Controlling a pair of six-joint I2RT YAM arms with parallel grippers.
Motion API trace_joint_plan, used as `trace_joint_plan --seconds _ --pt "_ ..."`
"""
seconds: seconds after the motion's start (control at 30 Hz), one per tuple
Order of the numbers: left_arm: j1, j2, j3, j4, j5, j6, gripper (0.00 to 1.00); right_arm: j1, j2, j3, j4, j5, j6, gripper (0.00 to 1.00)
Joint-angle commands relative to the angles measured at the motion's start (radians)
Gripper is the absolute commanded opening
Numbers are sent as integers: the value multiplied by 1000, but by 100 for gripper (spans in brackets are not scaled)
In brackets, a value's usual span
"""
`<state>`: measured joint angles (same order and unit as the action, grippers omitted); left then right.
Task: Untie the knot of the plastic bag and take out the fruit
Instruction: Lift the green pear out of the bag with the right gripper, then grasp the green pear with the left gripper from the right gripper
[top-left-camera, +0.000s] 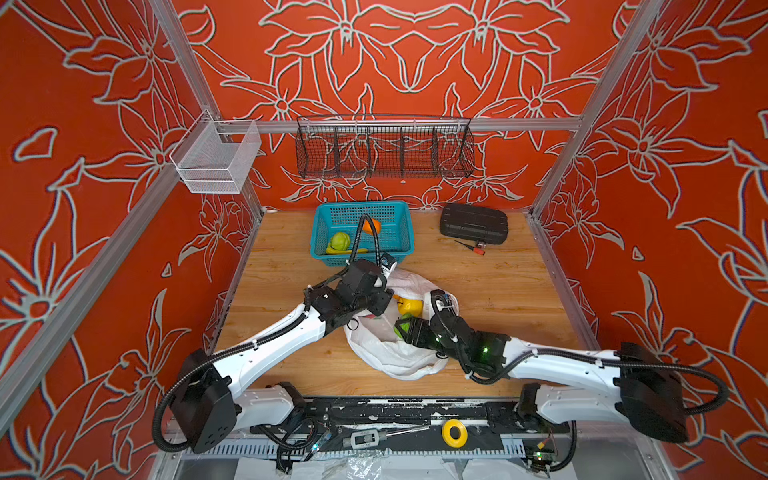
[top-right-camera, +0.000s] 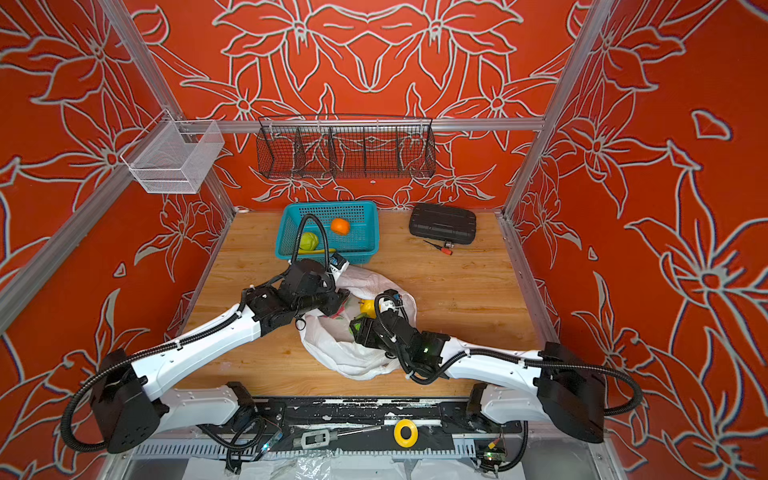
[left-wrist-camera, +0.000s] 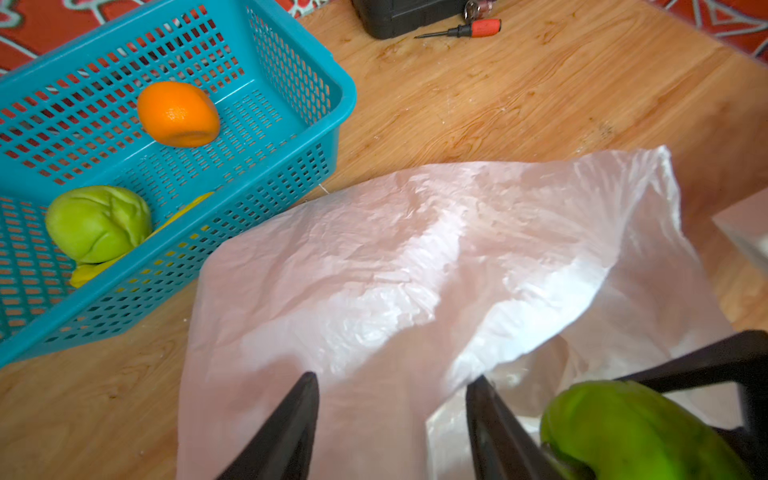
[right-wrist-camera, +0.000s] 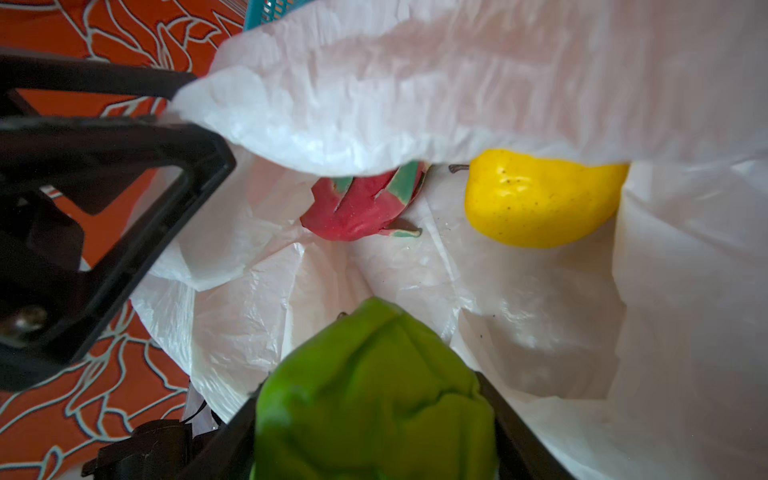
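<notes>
The bumpy green fruit (left-wrist-camera: 631, 428), clamped in the right gripper (right-wrist-camera: 370, 399), sits in the plastic bag's (top-left-camera: 386, 353) open mouth at table centre. It appears light and firm; hold across its middle. At its 11 o'clock the left gripper (left-wrist-camera: 394, 378) stands open, holding nothing.
</notes>
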<state>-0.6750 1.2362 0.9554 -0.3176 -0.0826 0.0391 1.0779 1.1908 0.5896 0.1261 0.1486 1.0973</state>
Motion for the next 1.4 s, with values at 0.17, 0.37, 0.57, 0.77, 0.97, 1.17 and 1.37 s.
trace_joint_plan --seconds 0.17,0.37,0.57,0.77,0.97,1.17,1.37 --pt "6 -132 -1 25 90 -54 78 7 -141 30 -119 -7 -59 49" --pt "5 -241 -23 38 120 -79 93 5 -217 82 -196 57 -103 48" --pt "6 -389 -99 152 299 -21 98 -33 -244 179 -271 110 -188 49" --pt "0 -451 -188 317 460 37 100 -160 -221 281 -296 -7 -198 49" --pt "-67 -411 -208 413 411 183 100 -294 -208 334 -284 -155 -138 49" --pt "-153 -304 -179 515 255 348 100 -379 -189 328 -196 -342 -3 49" --pt "-163 -205 -147 609 203 402 100 -389 -183 256 -70 -405 147 49"
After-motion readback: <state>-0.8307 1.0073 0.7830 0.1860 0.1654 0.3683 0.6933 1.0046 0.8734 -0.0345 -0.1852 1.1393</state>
